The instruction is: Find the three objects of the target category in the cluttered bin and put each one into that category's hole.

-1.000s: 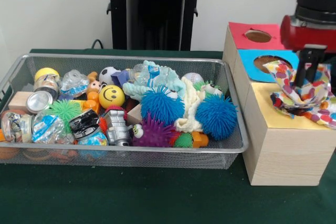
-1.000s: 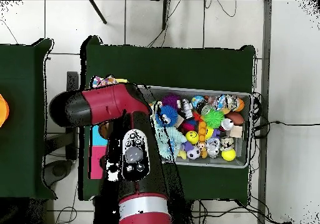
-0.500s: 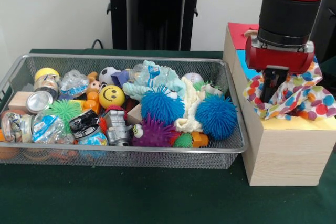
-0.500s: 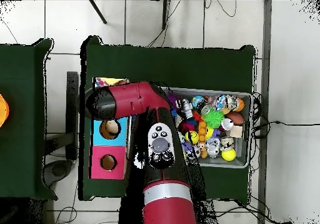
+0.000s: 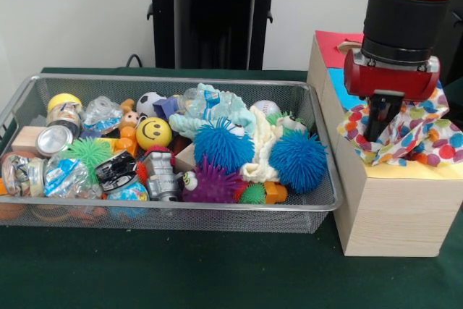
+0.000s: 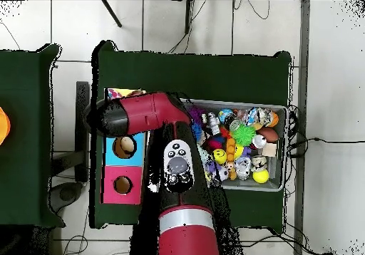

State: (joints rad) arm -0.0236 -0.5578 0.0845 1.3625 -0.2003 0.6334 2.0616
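My gripper (image 5: 379, 127) hangs over the yellow-topped section of the pale wooden sorting box (image 5: 383, 215), pushed down into a white cloth printed with coloured dots (image 5: 412, 132). The cloth bunches up around the black tips and spreads over the yellow top, its edge draping toward the box's blue section (image 5: 340, 86) at 12 o'clock. With the fabric bunched around my fingers they are pinched together.

In the overhead view my red and black arm (image 6: 153, 117) covers most of the yellow section; only a strip of the dotted cloth (image 6: 121, 92) peeks out at the arm's 11 o'clock. The blue section's round hole (image 6: 125, 147) and the red section's round hole (image 6: 122, 185) both show clear of the arm.

The silver wire-mesh bin (image 5: 181, 215) sits just beside the box on the dark green tablecloth (image 5: 181, 273). It is packed: a pale blue crumpled cloth (image 5: 213, 110) and a cream cloth (image 5: 264, 146) lie near its middle, two blue spiky rubber balls (image 5: 223, 144) beside them, a purple spiky ball (image 5: 213, 182) at 6 o'clock, a yellow smiley ball (image 5: 153, 133), a green spiky ball (image 5: 90, 152), a small soccer ball (image 5: 149, 103), and crushed metal cans (image 5: 53, 139) at 9 o'clock.
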